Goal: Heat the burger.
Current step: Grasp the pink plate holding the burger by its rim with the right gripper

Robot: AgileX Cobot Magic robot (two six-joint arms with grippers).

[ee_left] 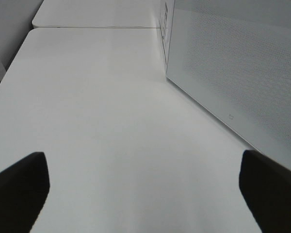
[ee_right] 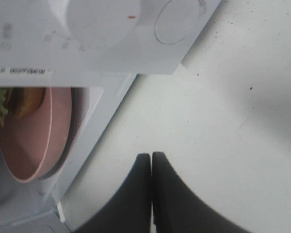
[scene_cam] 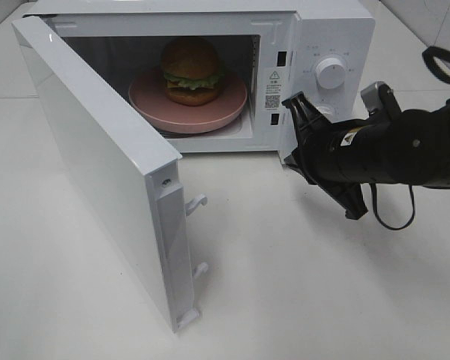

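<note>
The burger (scene_cam: 191,71), with its brown bun and green lettuce, sits on a pink plate (scene_cam: 229,109) inside the open white microwave (scene_cam: 337,30). The right wrist view catches the burger's edge (ee_right: 17,102) on the plate (ee_right: 34,145). My right gripper (scene_cam: 289,160) is shut and empty, just in front of the microwave's lower right corner, below the control panel; its fingers (ee_right: 151,156) are pressed together over the table. My left gripper (ee_left: 141,155) is wide open with nothing between its fingers, low over the table beside the outer face of the door (ee_left: 233,63). It is out of the high view.
The microwave door (scene_cam: 105,165) swings far out to the left toward the table's front, its latch hooks (scene_cam: 197,202) pointing right. Two dials (scene_cam: 331,73) are on the panel, seen close as a knob (ee_right: 97,19). A black cable (scene_cam: 394,214) hangs under the right arm.
</note>
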